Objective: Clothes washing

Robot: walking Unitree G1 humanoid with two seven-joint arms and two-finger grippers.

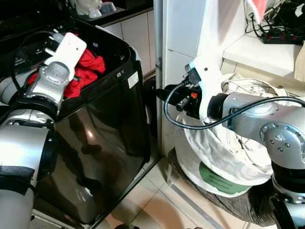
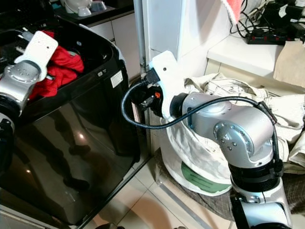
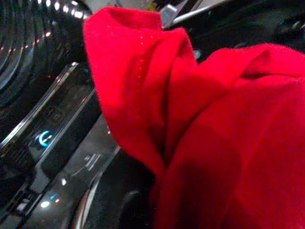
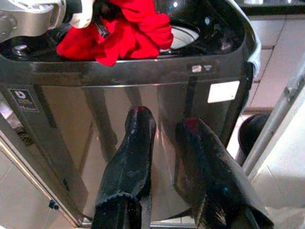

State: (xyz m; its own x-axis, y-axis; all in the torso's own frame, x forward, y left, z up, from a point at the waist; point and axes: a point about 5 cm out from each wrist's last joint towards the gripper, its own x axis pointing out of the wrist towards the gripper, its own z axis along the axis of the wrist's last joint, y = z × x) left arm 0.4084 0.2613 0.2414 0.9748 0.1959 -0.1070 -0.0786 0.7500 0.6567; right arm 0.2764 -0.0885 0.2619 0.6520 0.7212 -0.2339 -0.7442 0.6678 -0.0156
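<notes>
Right gripper (image 4: 162,143): near the camera, held out in front of the washing machine's glossy side; its jaws stand slightly apart with nothing between them, pointing at the machine's dark wall.
Right arm: reaches across from the robot's right, a black cable looping under its wrist.
Laundry bag (image 1: 224,157): cream cloth sack with a green patch low on its front, slumped on the floor just behind the right arm, beside the white cabinet.
Washing machine (image 1: 109,119): dark, top-loading, lid up; the tiled floor shows below its corner.
Control panel (image 3: 45,138): along the machine's top rim, a small blue light glowing.
Left gripper (image 4: 97,21): at the machine's open top, its white wrist housing angled down toward the drum; the jaws are buried in the cloth, so I cannot tell how they stand.
Red garment (image 1: 88,69): bunched at the mouth of the drum, touching the left gripper; its long axis runs along the opening's near rim, folds drooping inward and partly over the edge.
Worktop (image 1: 267,55): farther right, white, carrying a black power strip and cables.
</notes>
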